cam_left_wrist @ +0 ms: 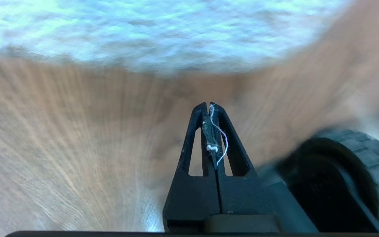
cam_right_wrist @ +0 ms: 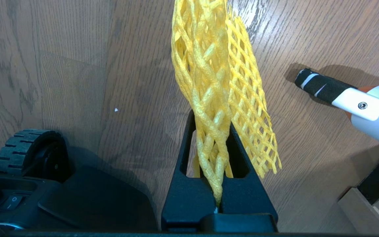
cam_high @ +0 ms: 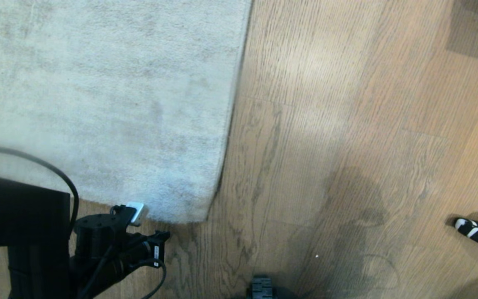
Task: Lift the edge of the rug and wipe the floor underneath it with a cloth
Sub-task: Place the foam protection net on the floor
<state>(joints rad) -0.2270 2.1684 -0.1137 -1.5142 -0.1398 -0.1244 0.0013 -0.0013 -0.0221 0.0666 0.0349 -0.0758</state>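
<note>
only the right wrist view shows the right gripper (cam_right_wrist: 218, 138) clamping the cloth (cam_right_wrist: 222, 82).

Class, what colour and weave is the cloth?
Bright yellow open mesh cloth, clearest in the right wrist view.

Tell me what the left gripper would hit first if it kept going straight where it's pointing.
Probably the bare brown wood-grain floor, short of the pale grey rug edge; the shut left gripper points that way, though depth is unclear.

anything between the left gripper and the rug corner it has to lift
Nothing visible does. The left gripper, shut with only bits of lint on its fingers, points down short of the rounded corner of the pale grey short-pile rug, with only bare brown wood-grain plank floor between them. The rug still lies flat.
</note>
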